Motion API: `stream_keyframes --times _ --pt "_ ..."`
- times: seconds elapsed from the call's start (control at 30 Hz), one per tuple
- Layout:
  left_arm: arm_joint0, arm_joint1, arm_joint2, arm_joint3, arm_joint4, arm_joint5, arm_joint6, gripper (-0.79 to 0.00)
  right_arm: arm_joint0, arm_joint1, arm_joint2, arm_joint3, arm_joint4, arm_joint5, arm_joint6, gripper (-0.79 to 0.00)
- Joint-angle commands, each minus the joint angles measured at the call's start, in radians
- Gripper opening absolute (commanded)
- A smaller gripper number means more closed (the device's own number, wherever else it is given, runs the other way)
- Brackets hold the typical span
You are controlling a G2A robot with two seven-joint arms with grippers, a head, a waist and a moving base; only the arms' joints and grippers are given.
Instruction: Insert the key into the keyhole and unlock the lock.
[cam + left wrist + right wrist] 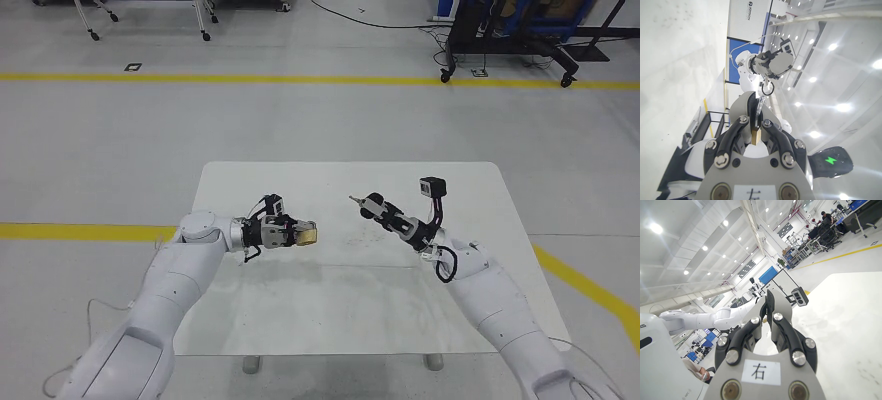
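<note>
A brass padlock is held above the white table, with my left gripper shut on it. In the left wrist view its brass body sits between the fingers and its silver shackle reaches the fingertips of the left gripper. My right gripper is shut on a small silver key whose tip sticks out toward the lock. A short gap separates key and lock. In the right wrist view the right gripper is pressed shut and the key is hidden between its pads.
The tabletop under both arms is bare white with faint scuff marks. Yellow floor lines run behind and beside the table. A black wheeled frame stands far back right.
</note>
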Motion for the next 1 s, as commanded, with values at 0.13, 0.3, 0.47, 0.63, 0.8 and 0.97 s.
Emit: stream_keyframes --times 0.13,0.3,0.47,0.63,0.8,0.97 --pt "-0.067 -0.043 0.065 -0.015 0.011 0.197 0.100 -0.785 -0.061 0.008 0.058 -0.049 -0.079 0.042 -0.121 -0.785" --pt "-0.111 -0.069 0.074 0.022 -0.025 0.224 0.165 -0.785 -0.107 0.017 0.102 -0.087 -0.105 0.060 -0.165 -0.785" --pt "-0.111 -0.069 0.074 0.022 -0.025 0.224 0.165 -0.785 -0.107 0.017 0.102 -0.087 -0.105 0.060 -0.165 -0.785" --pt "-0.111 -0.069 0.074 0.022 -0.025 0.224 0.165 -0.785 -0.107 0.017 0.102 -0.087 -0.105 0.060 -0.165 -0.785" --pt "-0.097 -0.068 0.081 -0.001 -0.008 0.269 0.199 -0.785 -0.098 0.022 0.125 -0.103 -0.241 0.108 -0.194 -0.785" --pt "-0.101 -0.066 0.088 -0.019 0.025 0.361 0.233 -0.785 -0.092 0.029 0.153 -0.205 -0.612 0.151 -0.267 -0.785"
